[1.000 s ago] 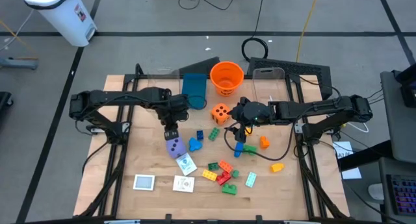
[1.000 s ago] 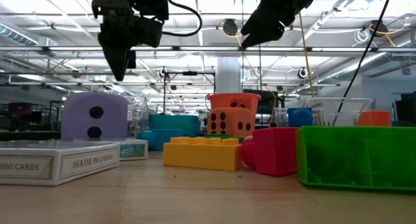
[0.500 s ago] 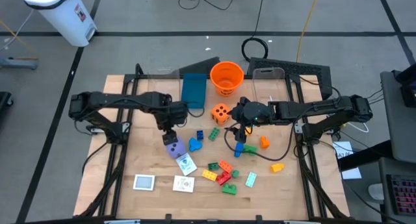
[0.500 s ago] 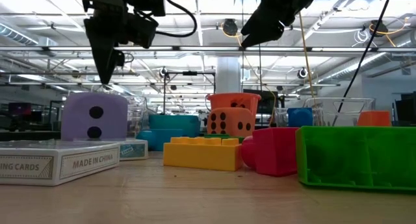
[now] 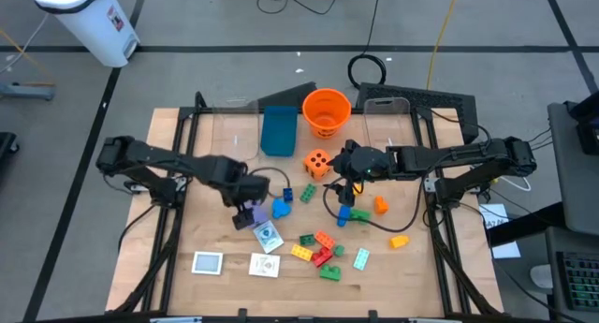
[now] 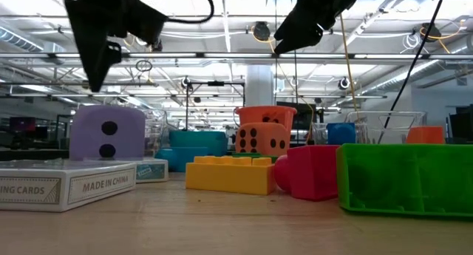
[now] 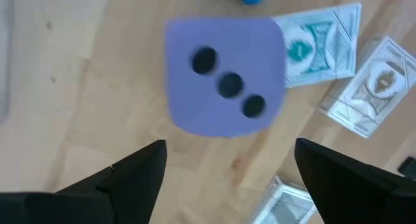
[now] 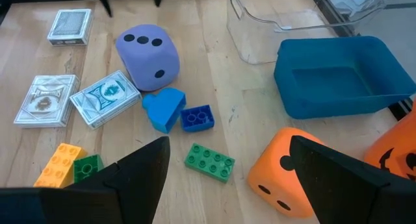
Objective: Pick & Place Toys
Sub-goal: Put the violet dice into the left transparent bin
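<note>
A purple die sits on the wooden table, one face down, beside a teal-backed card pack. My left gripper hangs open right above the die, pointing down, its fingers clear of it; the low view shows the gripper well above the die. My right gripper waits open above the table's middle, near the orange die. Small coloured bricks lie scattered toward the near edge.
An orange bucket, a teal box and a clear bin stand at the far side. Two more card packs lie near the front edge. A blue piece, blue brick and green brick lie mid-table.
My left gripper has swung toward the table's near edge, staying at its height and turning a little about its own axis; it now hangs over the purple die. The die and the other toys have stayed where they were.
</note>
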{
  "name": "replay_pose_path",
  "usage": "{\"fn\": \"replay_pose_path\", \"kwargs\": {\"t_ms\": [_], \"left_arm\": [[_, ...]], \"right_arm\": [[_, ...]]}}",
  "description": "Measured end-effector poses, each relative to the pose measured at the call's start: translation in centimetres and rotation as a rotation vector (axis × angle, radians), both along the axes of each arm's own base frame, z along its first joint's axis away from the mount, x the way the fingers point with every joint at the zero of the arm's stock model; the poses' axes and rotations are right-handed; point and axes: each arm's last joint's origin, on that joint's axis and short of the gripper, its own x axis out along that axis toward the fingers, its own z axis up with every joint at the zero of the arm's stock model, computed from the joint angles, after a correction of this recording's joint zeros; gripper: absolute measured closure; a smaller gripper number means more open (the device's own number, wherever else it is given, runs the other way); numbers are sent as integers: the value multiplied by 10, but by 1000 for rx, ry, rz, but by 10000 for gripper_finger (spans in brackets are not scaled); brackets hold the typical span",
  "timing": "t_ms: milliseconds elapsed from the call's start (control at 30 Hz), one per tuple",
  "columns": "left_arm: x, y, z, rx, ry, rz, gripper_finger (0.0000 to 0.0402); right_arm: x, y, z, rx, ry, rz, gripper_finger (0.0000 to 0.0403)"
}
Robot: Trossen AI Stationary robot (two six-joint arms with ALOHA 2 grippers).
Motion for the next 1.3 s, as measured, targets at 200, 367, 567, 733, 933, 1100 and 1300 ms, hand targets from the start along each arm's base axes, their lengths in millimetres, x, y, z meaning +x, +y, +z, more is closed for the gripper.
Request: {"fn": "replay_pose_path", "kwargs": {"t_ms": [200, 367, 567, 733, 933, 1100, 1300], "left_arm": [[-5, -24, 0, 12, 16, 25, 84], [-6, -30, 0, 10, 14, 32, 101], [-4, -24, 0, 18, -9, -73, 97], [1, -17, 0, 27, -48, -71, 67], [11, -16, 1, 14, -150, -92, 7], [12, -14, 1, 63, -165, -81, 17], [15, -13, 0, 89, -182, -68, 6]], "right_arm": [[0, 2, 0, 30, 1, 43, 94], [0, 2, 0, 30, 1, 43, 94], [0, 2, 0, 24, 1, 47, 94], [0, 2, 0, 24, 1, 47, 94], [0, 2, 0, 24, 1, 47, 94], [0, 1, 0, 23, 1, 45, 94], [0, 1, 0, 22, 1, 44, 94]]}}
